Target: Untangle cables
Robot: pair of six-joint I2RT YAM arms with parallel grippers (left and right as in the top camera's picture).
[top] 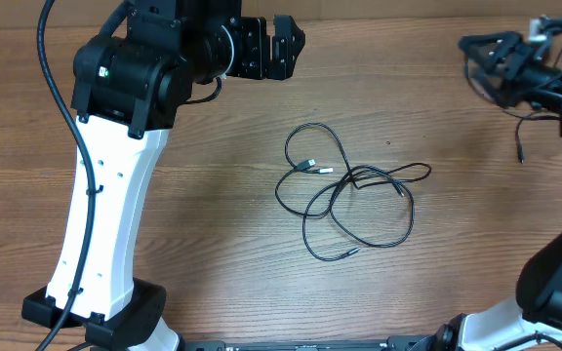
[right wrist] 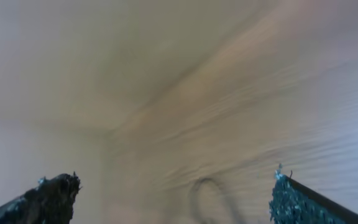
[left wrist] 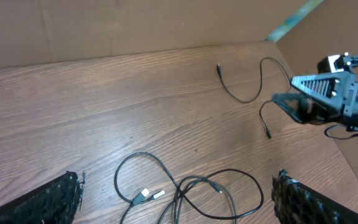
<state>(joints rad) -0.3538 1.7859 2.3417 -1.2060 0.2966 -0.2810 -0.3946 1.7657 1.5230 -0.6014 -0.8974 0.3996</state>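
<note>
Wood-grain table (top: 213, 224), cardboard wall (left wrist: 104, 31) behind. Cables (top: 349, 190): tangled black loops, pale plug ends among them, flat on table between both claws. Tangle ahead of left gripper (top: 294, 47), well apart from right gripper (top: 476, 66). Stray cord (left wrist: 244, 96) on table beside right gripper. Both claws spread wide, gripping nothing. Right wrist view blurred.

Both arms were extended forward; the left gripper (top: 293, 47) and right gripper (top: 478, 63) had their jaws spread wide.
</note>
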